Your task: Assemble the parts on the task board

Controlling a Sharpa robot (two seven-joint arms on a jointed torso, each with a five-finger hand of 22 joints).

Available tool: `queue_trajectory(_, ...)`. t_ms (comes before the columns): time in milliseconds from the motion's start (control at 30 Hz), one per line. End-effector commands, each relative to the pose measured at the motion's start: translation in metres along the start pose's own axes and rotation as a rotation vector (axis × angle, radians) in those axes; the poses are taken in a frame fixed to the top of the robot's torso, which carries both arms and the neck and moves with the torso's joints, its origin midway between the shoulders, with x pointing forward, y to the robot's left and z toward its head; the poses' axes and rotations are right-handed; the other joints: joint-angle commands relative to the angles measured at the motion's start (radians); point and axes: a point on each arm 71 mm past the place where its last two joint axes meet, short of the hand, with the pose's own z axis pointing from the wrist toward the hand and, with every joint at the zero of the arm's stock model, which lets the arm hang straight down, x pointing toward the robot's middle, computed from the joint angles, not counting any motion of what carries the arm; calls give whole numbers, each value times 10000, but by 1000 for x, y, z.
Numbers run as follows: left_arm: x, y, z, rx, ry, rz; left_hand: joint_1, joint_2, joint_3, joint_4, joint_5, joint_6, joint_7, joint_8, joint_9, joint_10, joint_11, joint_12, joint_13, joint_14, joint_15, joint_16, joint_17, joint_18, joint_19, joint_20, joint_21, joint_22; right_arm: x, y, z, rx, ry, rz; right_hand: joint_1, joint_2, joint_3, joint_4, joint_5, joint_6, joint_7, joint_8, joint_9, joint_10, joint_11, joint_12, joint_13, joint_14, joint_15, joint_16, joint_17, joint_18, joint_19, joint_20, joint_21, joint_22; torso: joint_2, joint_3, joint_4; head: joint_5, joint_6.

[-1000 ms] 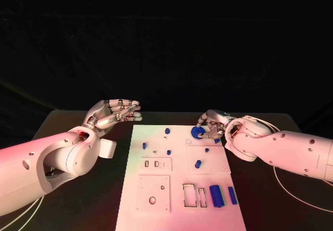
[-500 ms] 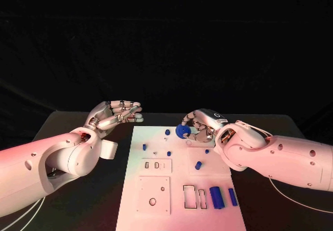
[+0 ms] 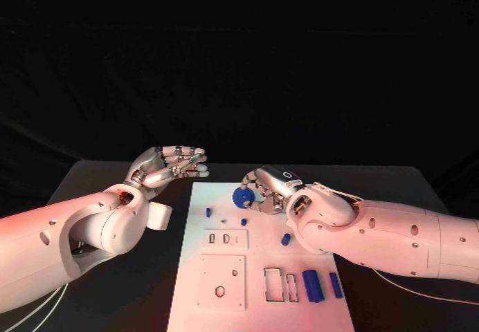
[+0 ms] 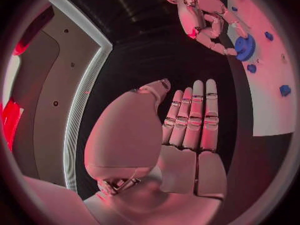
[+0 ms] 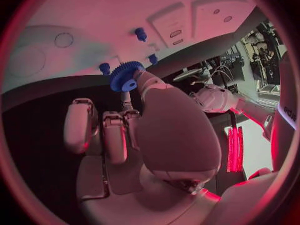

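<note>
From the head view, my right hand (image 3: pixel 268 188) has carried the blue gear (image 3: pixel 241 198) leftward across the far end of the board (image 3: pixel 214 290): a second ago it hung near the board's right edge, half a second ago toward the middle, and now it sits a little left of centre, still to the right of the blue peg (image 3: pixel 243 187) on the far left. My fingers are clamped on the gear, pinching it at its rim. My left hand (image 3: pixel 172 164) has barely moved, hovering off the board's far-left corner with its fingers held out nearly straight and nothing in them. Nearer me, the other blue parts lie as they did, among them the two bars (image 3: pixel 320 283) by the slots. In the left wrist view my left palm and fingers (image 4: pixel 192 116) lie straight and side by side, holding nothing, and beyond them my right hand (image 4: pixel 206 15) brings the gear (image 4: pixel 244 47) to the board's edge (image 4: pixel 265 105). In the right wrist view the gear (image 5: pixel 125 76) is gripped at my fingertips, just beside a small peg (image 5: pixel 104 68) (whether it touches, I cannot tell). I judge the carry nearly over and the seating of the gear on a peg still to do.
</note>
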Motion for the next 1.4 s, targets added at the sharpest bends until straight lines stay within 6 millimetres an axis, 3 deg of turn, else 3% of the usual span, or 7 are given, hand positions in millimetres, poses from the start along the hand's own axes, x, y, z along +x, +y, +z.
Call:
queue_trajectory(33, 1, -1, 1, 29, 134, -56, -19, -44, 88, 0, -41, -97, 69, -35, -8, 15, 70, -70, 4, -63, 7, -67, 26, 115, -15, 35, -55, -21, 5, 0, 2, 251, 186, -406, -35, 8, 93, 8, 20, 446, -205, 31, 4, 175, -33, 23, 1417, 980, -46, 55, 2326, -74, 67, -21, 47, -3, 8, 3, 2, 26, -9)
queue_trajectory(567, 1, 0, 2, 17, 123, -50, -16, -42, 99, -11, -40, -97, 69, -36, -7, 17, 70, -78, 5, -67, 8, -73, 33, 116, -18, 35, -57, -24, 18, 3, 18, 357, 371, -662, -104, -46, 178, 7, 11, 398, -178, -12, -13, 173, -10, 19, 1418, 979, -32, 54, 2322, -75, 63, -14, 41, 3, 20, 4, -18, 47, -33)
queue_trajectory(1100, 2, 0, 2, 35, 194, -84, -7, -50, 112, -32, -40, -101, 69, -40, -7, 17, 71, -91, 5, -84, 11, -88, 41, 115, -28, 38, -62, -29, 29, 6, 25, 466, 944, -853, -334, -212, 258, 22, -4, 301, -121, -98, -45, 148, 42, -8, 1397, 973, 12, 48, 2297, -67, 32, 18, -10, -26, 7, 17, -2, 54, -154)
queue_trajectory(1233, 2, 0, 2, 32, 186, -80, -7, -50, 112, -32, -40, -101, 69, -40, -7, 17, 71, -91, 5, -84, 11, -88, 41, 115, -28, 38, -62, -29, 30, 4, 25, 534, 950, -864, -429, -302, 307, 11, -2, 147, -60, -208, -88, 57, 90, -108, 1295, 967, 50, 41, 2271, -57, 1, 47, -61, -63, 11, 10, -5, 56, -156)
queue_trajectory(1400, 1, 0, 1, 27, 173, -74, -7, -50, 112, -32, -40, -101, 69, -40, -7, 17, 71, -91, 5, -84, 11, -88, 41, 115, -28, 38, -62, -29, 30, 2, 25, 536, 922, -836, -597, -487, 358, -3, -8, -354, 139, -566, -221, -123, 265, -296, 1107, 958, 197, 31, 2233, -37, -66, 165, -178, -148, 0, 9, -20, 78, -146)
